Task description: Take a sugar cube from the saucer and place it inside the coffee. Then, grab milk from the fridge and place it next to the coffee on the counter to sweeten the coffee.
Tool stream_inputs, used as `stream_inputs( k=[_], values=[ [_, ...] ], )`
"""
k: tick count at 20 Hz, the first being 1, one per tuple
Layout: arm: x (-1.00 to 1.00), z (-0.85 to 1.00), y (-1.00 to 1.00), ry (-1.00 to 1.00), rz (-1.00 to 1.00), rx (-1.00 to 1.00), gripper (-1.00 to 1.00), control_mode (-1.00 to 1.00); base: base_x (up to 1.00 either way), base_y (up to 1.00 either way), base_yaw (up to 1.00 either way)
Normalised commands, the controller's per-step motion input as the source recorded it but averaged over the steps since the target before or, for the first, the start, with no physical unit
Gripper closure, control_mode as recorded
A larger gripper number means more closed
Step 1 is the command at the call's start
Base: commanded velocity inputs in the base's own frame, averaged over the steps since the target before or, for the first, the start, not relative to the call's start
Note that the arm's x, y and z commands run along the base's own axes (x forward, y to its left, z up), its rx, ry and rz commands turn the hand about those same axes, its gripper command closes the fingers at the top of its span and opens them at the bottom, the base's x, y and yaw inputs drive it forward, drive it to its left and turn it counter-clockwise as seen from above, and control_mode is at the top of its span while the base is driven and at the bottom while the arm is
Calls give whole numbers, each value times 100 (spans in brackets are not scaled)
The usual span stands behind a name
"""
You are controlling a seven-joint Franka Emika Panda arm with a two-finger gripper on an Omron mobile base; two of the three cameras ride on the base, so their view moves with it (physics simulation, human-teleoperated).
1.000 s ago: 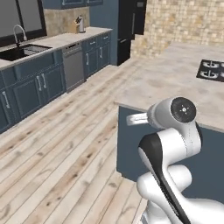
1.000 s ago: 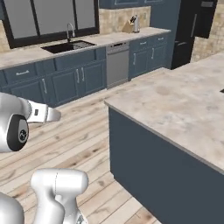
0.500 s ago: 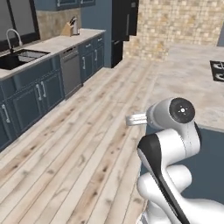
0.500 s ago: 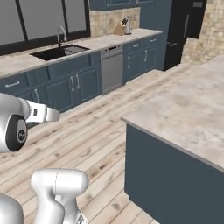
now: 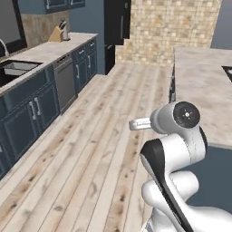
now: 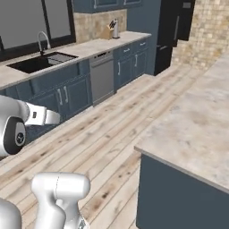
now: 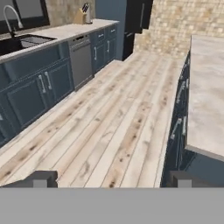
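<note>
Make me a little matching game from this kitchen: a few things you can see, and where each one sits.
Things:
1. fridge
2. sink
3. knife block
4. dishwasher

Places:
A. under the counter, between blue cabinets
B. on the counter, near its far end
C. sunk into the counter, below the window
D. at the far end of the cabinet row

Pairs: 1-D, 2-C, 3-B, 4-A

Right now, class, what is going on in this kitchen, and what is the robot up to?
The robot is handling nothing. Its gripper is open and empty, pointing down a wooden-floored aisle between the counter with its sink on one side and the island on the other. The black fridge stands closed at the far end. No cup, saucer or milk can be made out, so no step of the task can be judged as done.
</note>
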Motion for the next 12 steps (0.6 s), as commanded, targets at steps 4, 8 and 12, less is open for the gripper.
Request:
stream_inputs(
  k=[4,8,12],
  values=[
    [0,0,0,0,0,0,-100,100,100,14,-26],
    [0,0,0,0,0,0,-100,100,100,22,-27],
    [0,0,0,0,0,0,-100,100,100,22,-29]
  ],
)
